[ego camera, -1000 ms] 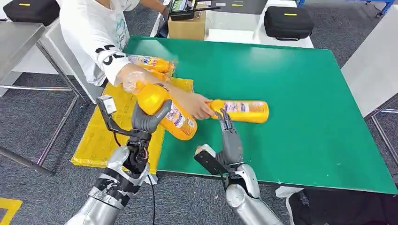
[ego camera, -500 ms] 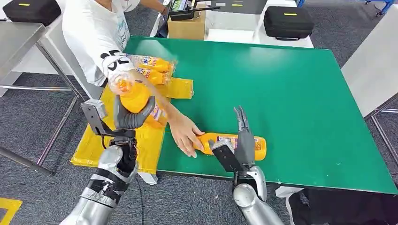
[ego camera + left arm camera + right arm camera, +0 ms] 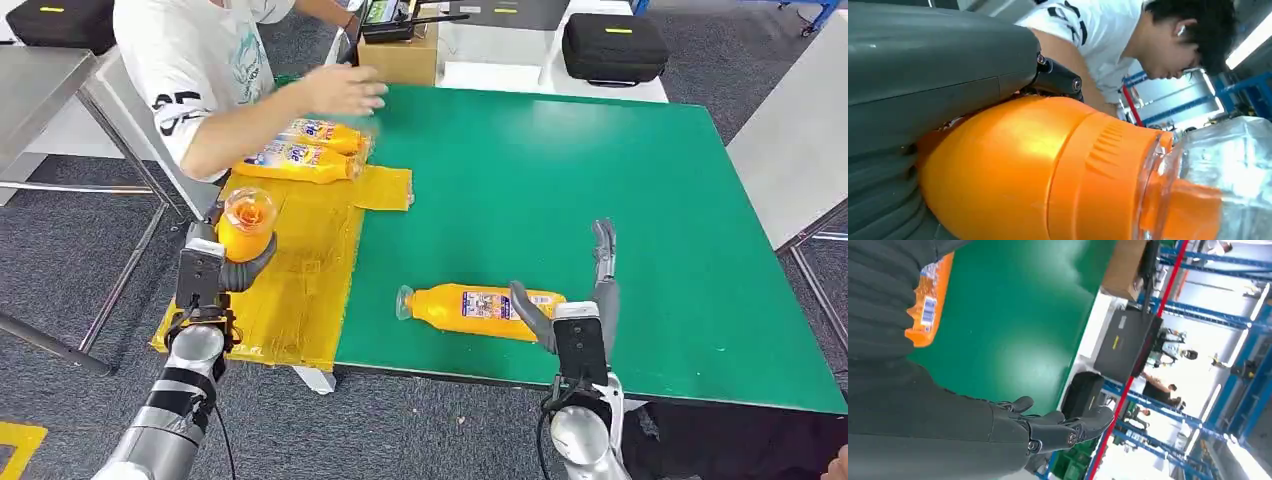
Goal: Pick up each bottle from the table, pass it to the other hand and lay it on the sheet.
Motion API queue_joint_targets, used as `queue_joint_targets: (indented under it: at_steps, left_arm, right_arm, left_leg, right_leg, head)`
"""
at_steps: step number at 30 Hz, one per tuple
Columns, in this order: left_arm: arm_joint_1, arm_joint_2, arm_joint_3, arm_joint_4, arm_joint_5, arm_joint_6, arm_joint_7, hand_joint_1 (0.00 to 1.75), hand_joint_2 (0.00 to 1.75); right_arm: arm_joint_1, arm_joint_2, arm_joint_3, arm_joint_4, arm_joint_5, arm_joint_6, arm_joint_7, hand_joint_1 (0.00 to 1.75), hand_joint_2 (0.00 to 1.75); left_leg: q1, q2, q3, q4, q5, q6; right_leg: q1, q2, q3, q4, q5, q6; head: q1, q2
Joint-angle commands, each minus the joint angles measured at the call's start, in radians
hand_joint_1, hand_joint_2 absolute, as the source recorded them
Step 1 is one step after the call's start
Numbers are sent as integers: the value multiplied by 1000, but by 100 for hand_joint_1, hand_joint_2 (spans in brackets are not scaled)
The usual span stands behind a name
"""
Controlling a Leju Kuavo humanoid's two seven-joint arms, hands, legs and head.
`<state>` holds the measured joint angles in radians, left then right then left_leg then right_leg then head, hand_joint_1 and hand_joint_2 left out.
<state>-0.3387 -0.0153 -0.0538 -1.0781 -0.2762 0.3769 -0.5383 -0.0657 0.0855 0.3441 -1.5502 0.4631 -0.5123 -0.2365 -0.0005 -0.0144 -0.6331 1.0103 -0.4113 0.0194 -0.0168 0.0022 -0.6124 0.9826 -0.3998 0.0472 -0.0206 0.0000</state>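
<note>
Person's arm (image 3: 270, 115) withdrawn; left hand (image 3: 235, 268) still gripping bottle (image 3: 246, 222).

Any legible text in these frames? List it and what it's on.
"35", partly cut off: black print on the person's white sleeve.
Label on the bottle on the table: blurred, unreadable.
Labels on the two bottles on the yellow sheet: large letters visible, too blurred to read.
Barcode label on that table bottle in the right wrist view: too small to read.
</note>
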Motion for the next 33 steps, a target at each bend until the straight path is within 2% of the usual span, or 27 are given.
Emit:
queue_joint_targets:
  at_steps: [1,2,6,13,18,28,29,30,33]
  left_arm:
    - [-15,-1,58,3,-2,-4,4,175,175]
    - [-15,-1,58,3,-2,-4,4,175,175]
    - [-46,37,-8,78,-231,147,42,175,175]
    - [-116,53,-97,365,-617,318,188,175,175]
    - [-101,33,-74,409,-739,321,210,175,175]
    - [-95,22,-120,472,-686,225,164,175,175]
    - [-99,24,-138,485,-684,177,170,145,175]
    - [-99,30,-158,493,-699,171,180,0,175]
    - [-106,33,-173,519,-684,99,179,0,175]
  right_arm:
    - [8,-14,-39,-41,-7,8,-3,0,175]
    - [8,-14,-39,-41,-7,8,-3,0,175]
    - [0,-11,-36,-31,-13,15,-6,0,175]
    - [-11,-17,-34,-21,-6,22,-5,0,175]
    - [-25,-19,-33,-1,-6,28,-4,0,175]
    - [-39,-23,-34,23,-6,37,-2,0,175]
    - [-43,-26,-33,25,-6,44,-1,0,175]
    - [-48,-28,-35,28,-5,45,-1,0,175]
    - [-59,-31,-37,33,-4,55,-1,0,175]
  left_leg:
    - [1,1,5,0,-2,-1]
    - [1,1,5,1,-3,-2]
    - [1,1,5,0,-2,-1]
    - [1,0,6,-1,-1,-1]
    - [0,1,4,-1,-1,-1]
    - [1,1,6,-1,-2,-1]
    - [1,1,4,-1,-1,-1]
    - [0,1,3,-1,-1,-1]
    - [0,1,3,-1,-1,-1]
  right_leg:
    - [1,0,5,0,-2,-2]
    - [2,0,5,0,-2,-2]
    - [2,-1,6,0,-2,-2]
    - [1,-1,6,-1,-2,-2]
    - [0,0,4,-1,-1,-1]
    - [1,0,5,-1,-2,-2]
    - [1,0,4,-1,-1,-2]
    - [0,0,3,-1,-1,-1]
    - [0,0,3,-1,-1,-1]
  head:
    - [0,0]
    - [0,0]
    - [0,0]
    - [0,0]
    - [0,0]
    - [0,0]
    - [0,0]
    - [0,0]
    - [0,0]
